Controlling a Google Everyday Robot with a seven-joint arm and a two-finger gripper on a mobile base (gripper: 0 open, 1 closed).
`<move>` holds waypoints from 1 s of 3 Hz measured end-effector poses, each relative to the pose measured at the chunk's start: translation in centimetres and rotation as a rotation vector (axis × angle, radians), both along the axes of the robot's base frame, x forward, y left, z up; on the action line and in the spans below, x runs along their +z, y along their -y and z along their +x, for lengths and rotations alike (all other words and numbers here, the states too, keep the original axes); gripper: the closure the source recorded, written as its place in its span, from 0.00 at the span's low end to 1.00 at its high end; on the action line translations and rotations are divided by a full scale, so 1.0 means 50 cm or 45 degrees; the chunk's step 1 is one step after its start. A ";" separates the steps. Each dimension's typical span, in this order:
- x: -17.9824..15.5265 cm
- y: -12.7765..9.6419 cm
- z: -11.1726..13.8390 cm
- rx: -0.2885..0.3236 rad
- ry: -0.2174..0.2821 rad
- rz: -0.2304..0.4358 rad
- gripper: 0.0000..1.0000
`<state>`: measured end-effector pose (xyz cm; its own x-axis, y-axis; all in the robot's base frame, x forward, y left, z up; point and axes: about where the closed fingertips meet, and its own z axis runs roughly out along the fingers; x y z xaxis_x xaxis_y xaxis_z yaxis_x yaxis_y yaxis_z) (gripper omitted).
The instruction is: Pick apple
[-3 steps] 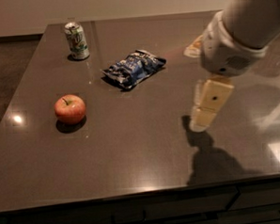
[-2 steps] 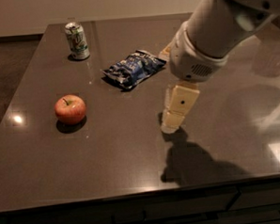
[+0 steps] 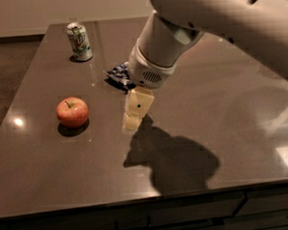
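Note:
The apple (image 3: pixel 72 112) is small, round and red-orange with a short dark stem. It sits on the dark table (image 3: pixel 50 170) at the left. My gripper (image 3: pixel 133 118) hangs above the table to the right of the apple, about an apple's width and a half away, with its pale fingers pointing down. It holds nothing that I can see. My white arm reaches in from the upper right.
A green-and-white soda can (image 3: pixel 80 41) stands at the back left. A blue snack bag (image 3: pixel 119 73) lies behind the gripper, partly hidden by the arm. The table's front edge runs along the bottom, its left edge beside the apple.
My arm and gripper have moved left across the table toward the apple. The arm now covers most of the blue bag. The apple and can have not moved.

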<state>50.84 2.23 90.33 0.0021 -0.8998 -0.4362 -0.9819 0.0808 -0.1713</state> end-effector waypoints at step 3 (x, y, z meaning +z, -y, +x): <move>-0.080 -0.193 0.005 0.096 -0.094 0.046 0.00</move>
